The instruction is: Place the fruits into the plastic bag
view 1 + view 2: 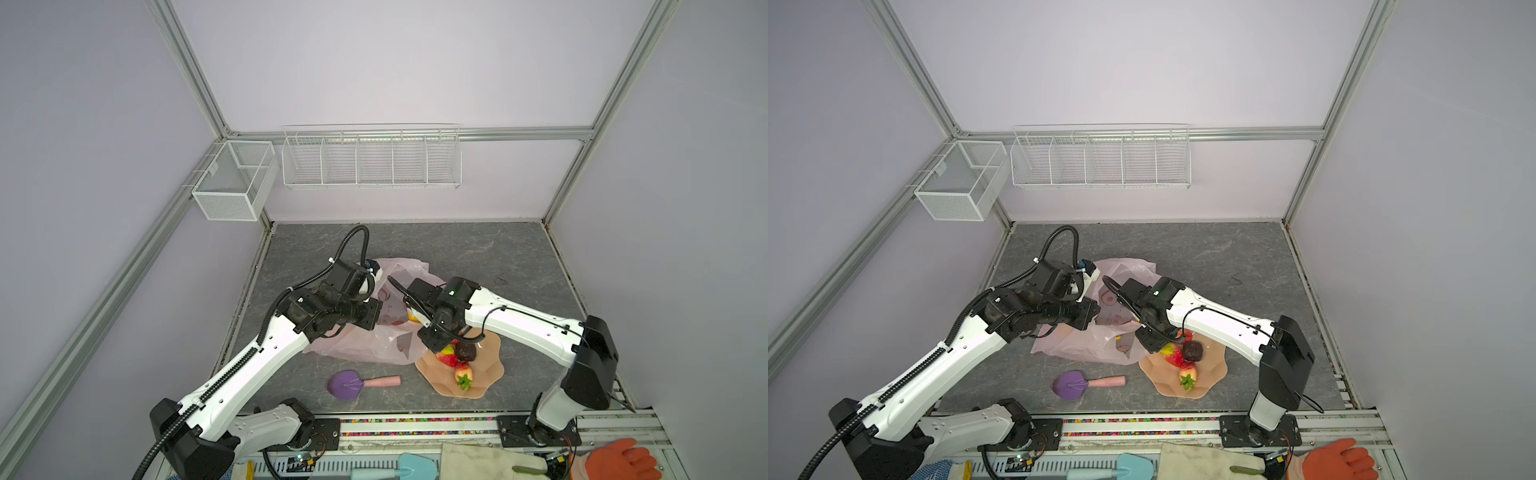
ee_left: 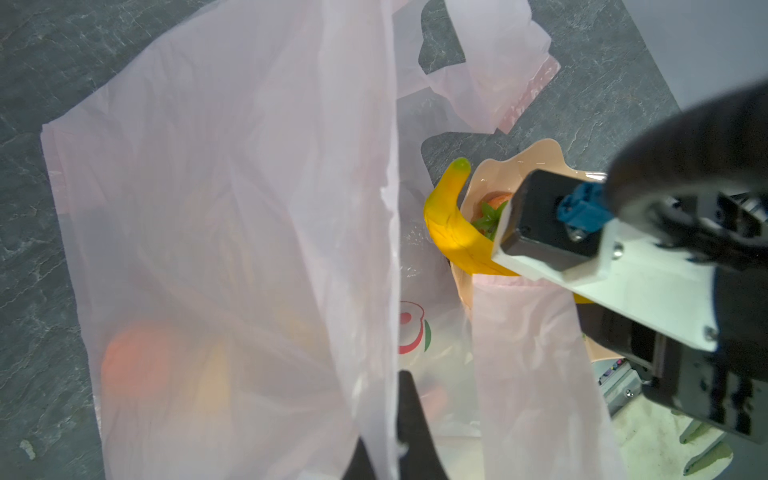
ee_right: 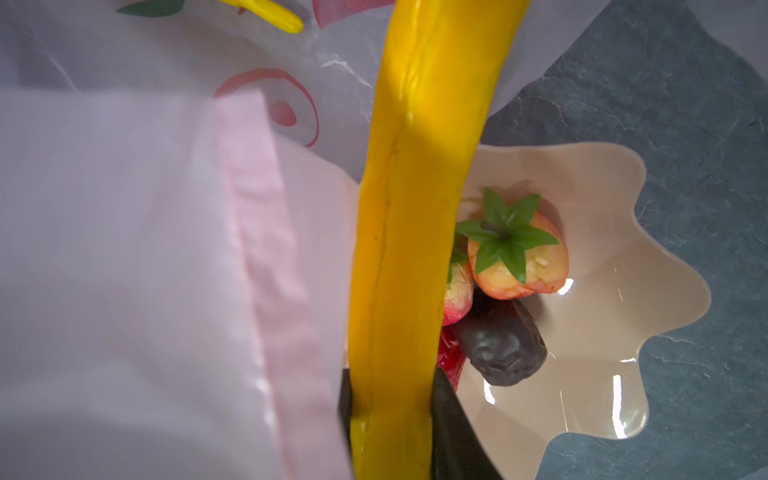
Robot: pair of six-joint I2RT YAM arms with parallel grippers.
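Observation:
The pale pink plastic bag (image 1: 365, 345) (image 1: 1084, 345) lies crumpled at mid table, mouth toward the peach bowl (image 1: 486, 374) (image 1: 1212, 370). My left gripper (image 2: 390, 415) is shut on the bag's upper edge (image 2: 232, 208) and holds it lifted. My right gripper (image 3: 392, 399) is shut on a yellow banana (image 3: 415, 208) (image 2: 446, 224), which points into the bag's mouth over the bowl's rim. A round orange (image 2: 137, 361) shows through the film inside the bag. Strawberries (image 3: 519, 262) (image 1: 462, 372) and a dark brown-purple piece (image 3: 503, 353) (image 1: 465, 352) lie in the bowl.
A purple scoop with a pink handle (image 1: 347, 384) (image 1: 1071, 384) lies in front of the bag. White wire baskets (image 1: 370, 160) and a mesh box (image 1: 235, 178) hang on the back walls. Gloves (image 1: 619, 459) and a teal spatula (image 1: 415, 465) lie beyond the front rail.

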